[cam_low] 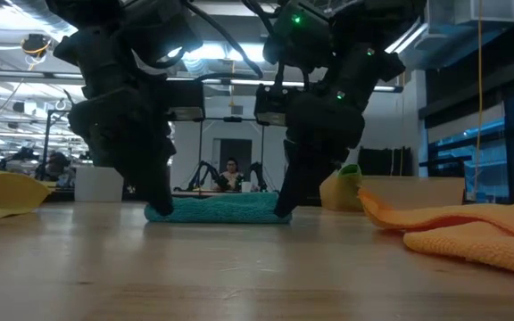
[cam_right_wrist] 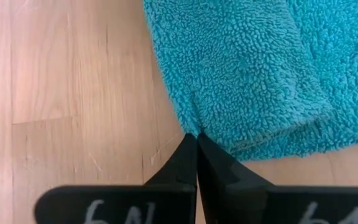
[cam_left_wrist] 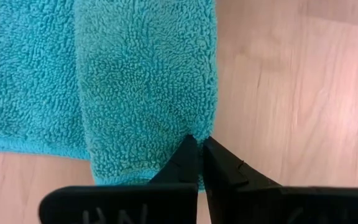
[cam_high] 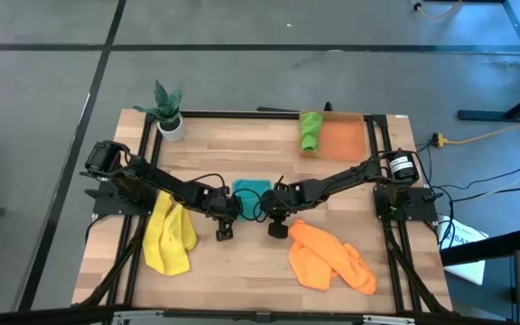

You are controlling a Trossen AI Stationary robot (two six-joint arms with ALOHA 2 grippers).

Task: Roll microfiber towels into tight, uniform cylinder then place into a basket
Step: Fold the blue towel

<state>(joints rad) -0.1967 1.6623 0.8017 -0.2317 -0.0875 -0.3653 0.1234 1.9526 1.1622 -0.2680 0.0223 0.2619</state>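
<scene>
A teal towel lies flat on the wooden table between my two grippers, with one strip of it folded over a lower layer. In the low view it is a low band. My left gripper is shut at the towel's left end. My right gripper is shut at its right end. Both slant steeply down onto the towel's near edge. The basket stands at the far right with a rolled green towel in its left side. My left gripper has its shut fingertips on the folded upper layer of the teal towel, at its near corner, slanting down from the near side. A small crease runs into the tips. The towel stays flat on the table. How many layers lie between the tips does not show. My right gripper meets the folded layer's edge at the towel's other end with its shut fingertips, slanting down from the near side. A crease in the pile leads to the tips. The cloth lies flat on the wood, slack.
A crumpled yellow towel lies near left and a crumpled orange towel near right, each close beside an arm. A small potted plant stands at the far left corner. Bare wood lies toward the near edge. A person sits far behind the table.
</scene>
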